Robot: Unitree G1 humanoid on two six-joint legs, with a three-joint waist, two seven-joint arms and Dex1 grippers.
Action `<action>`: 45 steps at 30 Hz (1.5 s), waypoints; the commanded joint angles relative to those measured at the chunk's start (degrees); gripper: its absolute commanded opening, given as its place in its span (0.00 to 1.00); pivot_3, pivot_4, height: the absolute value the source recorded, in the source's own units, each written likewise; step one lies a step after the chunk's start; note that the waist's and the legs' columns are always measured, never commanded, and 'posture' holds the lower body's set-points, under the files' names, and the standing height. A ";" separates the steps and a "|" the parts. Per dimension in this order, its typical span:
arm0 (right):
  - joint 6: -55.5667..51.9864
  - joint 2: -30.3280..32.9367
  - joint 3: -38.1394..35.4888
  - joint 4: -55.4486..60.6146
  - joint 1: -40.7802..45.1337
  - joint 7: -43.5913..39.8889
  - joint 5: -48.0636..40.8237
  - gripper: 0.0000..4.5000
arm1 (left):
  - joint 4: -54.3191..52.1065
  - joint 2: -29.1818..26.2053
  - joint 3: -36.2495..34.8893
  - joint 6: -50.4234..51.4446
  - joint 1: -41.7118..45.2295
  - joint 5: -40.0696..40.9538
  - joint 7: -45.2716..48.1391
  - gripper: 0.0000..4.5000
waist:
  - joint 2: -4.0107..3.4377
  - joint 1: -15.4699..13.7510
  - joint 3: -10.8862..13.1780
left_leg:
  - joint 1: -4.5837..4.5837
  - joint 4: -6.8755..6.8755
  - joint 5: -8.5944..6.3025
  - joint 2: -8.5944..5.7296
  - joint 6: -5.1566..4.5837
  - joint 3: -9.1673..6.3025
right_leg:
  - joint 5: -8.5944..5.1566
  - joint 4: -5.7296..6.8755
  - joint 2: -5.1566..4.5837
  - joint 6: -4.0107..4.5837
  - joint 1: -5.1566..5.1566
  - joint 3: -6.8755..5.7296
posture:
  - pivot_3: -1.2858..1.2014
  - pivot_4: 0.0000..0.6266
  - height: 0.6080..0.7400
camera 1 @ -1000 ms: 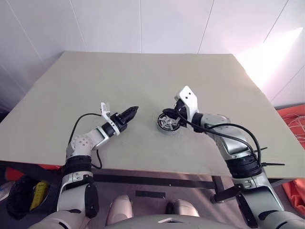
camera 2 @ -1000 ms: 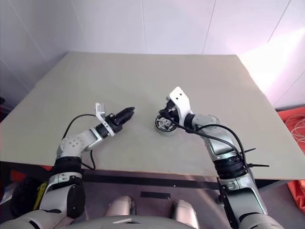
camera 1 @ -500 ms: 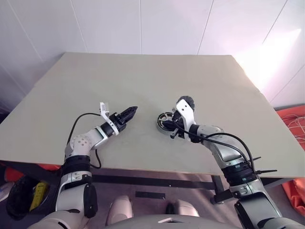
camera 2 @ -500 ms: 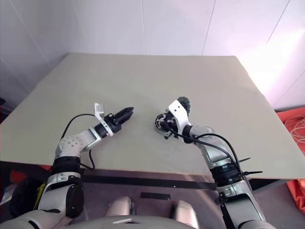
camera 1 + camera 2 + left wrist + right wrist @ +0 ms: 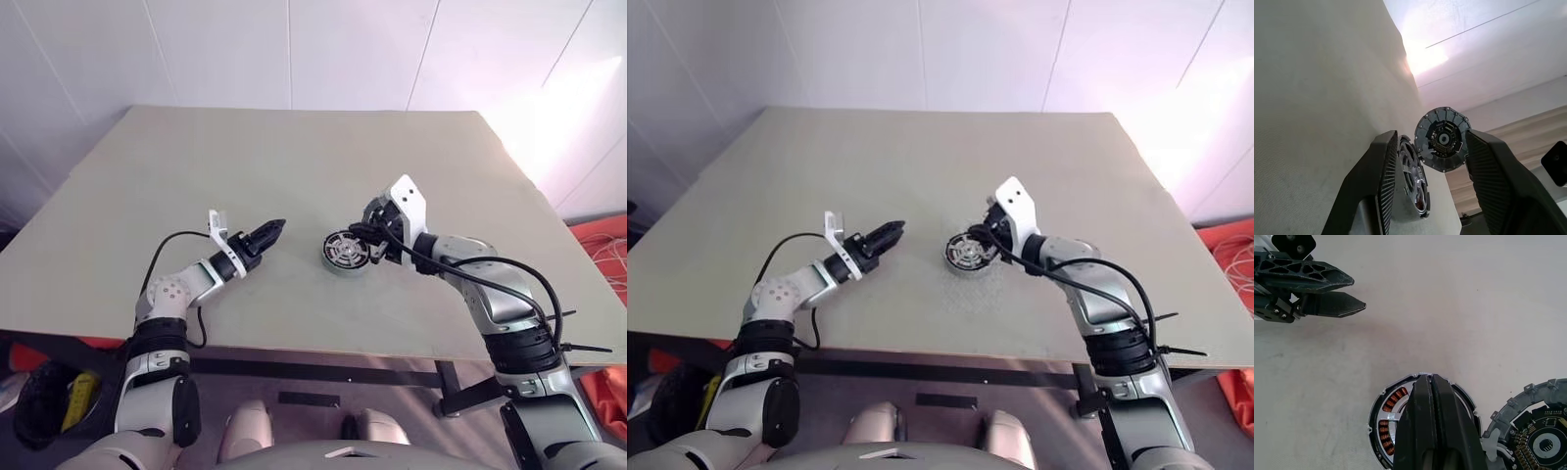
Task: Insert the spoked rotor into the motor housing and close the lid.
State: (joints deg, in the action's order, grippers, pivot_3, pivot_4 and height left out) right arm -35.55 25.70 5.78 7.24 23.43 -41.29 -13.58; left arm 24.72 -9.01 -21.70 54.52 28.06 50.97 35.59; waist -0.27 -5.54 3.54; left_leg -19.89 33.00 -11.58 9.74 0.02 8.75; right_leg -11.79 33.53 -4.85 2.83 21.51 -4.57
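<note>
Right gripper point(image 5: 1432, 382), fingers pressed together, hovers over the motor housing point(image 5: 345, 252) as if nudging it, while left gripper point(image 5: 271, 229) waits half-spread, empty, nearby.

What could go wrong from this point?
The lid lies right beside the housing, close to the shut right gripper; a careless swing might knock it away. The left gripper hangs open and apart, so nothing steadies the housing: a push from the right one may slide it.
</note>
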 commanded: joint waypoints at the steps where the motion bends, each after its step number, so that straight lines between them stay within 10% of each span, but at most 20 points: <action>1: 0.53 -1.77 0.50 0.84 0.71 1.07 -0.60 0.00 | -0.15 -0.18 0.38 -0.75 1.72 -0.13 1.05 0.52 | 0.00 0.01 0.00 | 0.00 0.00 0.00 0.00 0.00 0.00 | 0.00 0.00 0.00 0.00 0.00 0.00 | 0.52 0.00 1.00; 18: 3.66 -5.03 1.24 -6.76 -0.06 2.35 0.85 0.00 | -0.33 -0.69 0.65 -1.25 1.79 -0.65 1.19 0.52 | 0.00 0.01 0.00 | -0.09 0.00 0.02 0.00 0.04 0.00 | 0.02 0.00 0.00 0.03 0.08 0.00 | 0.52 0.00 1.00; 32: -1.14 6.74 -3.70 7.05 -1.38 -2.10 -2.35 0.00 | 0.06 -0.45 1.63 -1.25 1.98 -0.98 2.23 0.52 | 0.01 -0.14 0.01 | -0.05 0.01 0.01 0.00 0.02 -0.01 | 0.00 0.01 0.00 -0.01 0.05 0.00 | 0.52 0.00 1.00; 45: 15.34 17.36 -8.87 -19.77 3.74 1.90 7.41 0.00 | 1.24 -0.45 2.58 -2.15 2.82 -2.57 3.45 0.52 | 0.00 0.07 0.01 | -0.10 0.05 0.01 -0.02 0.00 0.04 | 0.01 0.01 0.00 0.01 0.10 0.00 | 0.52 0.00 1.00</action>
State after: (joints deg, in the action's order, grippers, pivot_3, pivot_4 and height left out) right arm -22.98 41.94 -1.09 -11.50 24.83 -39.96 -6.93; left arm 26.64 -9.14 -18.72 53.39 29.47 48.16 38.27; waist -0.27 -5.48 3.54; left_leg -19.98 33.05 -11.57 9.73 0.01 8.78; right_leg -11.77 33.54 -4.85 2.85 21.61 -4.57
